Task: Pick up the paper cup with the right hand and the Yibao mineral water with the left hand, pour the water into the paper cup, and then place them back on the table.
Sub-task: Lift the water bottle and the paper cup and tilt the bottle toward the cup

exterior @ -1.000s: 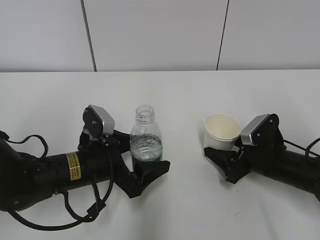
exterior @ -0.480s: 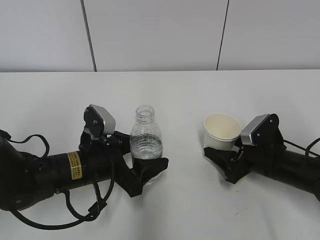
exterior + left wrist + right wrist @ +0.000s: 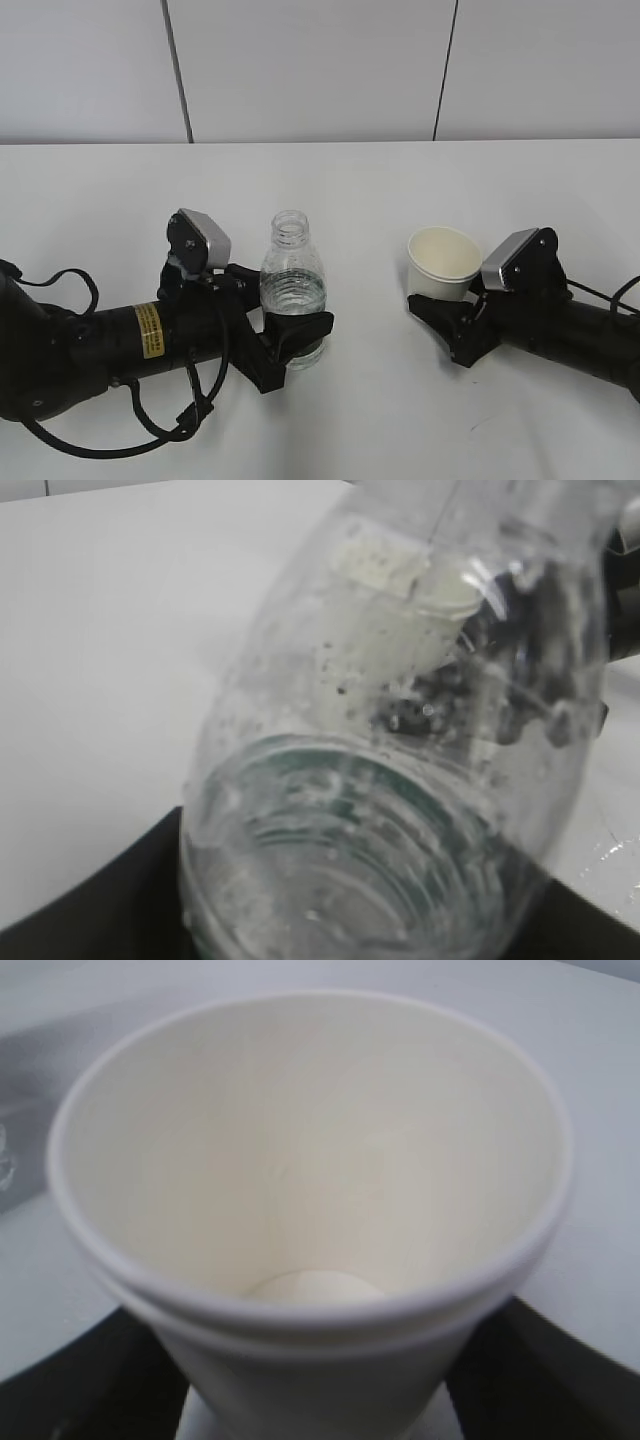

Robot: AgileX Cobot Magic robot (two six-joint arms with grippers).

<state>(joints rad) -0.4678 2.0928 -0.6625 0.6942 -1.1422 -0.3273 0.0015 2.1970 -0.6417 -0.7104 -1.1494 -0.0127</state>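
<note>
- The left hand (image 3: 290, 345) lies low over the white desk (image 3: 380, 190), its fingers (image 3: 305, 333) pinching the lower body of the Yibao mineral water (image 3: 292, 290) from both sides.
- The bottle stands upright between those fingers, capless, its open neck above them; the left wrist view is filled with its clear ribbed wall (image 3: 400, 780), wet with droplets.
- Whether the bottle's base touches the desk cannot be told.
- The right hand (image 3: 445, 325) reaches in from the right, its fingers (image 3: 440, 315) closed around the lower part of the paper cup (image 3: 443, 262).
- The cup sits upright between those fingers, its mouth open to the top; the right wrist view looks down into its cream-white inside (image 3: 310, 1160), which looks dry.
- Cup and bottle are well apart, with bare desk between the two sets of fingers.
</note>
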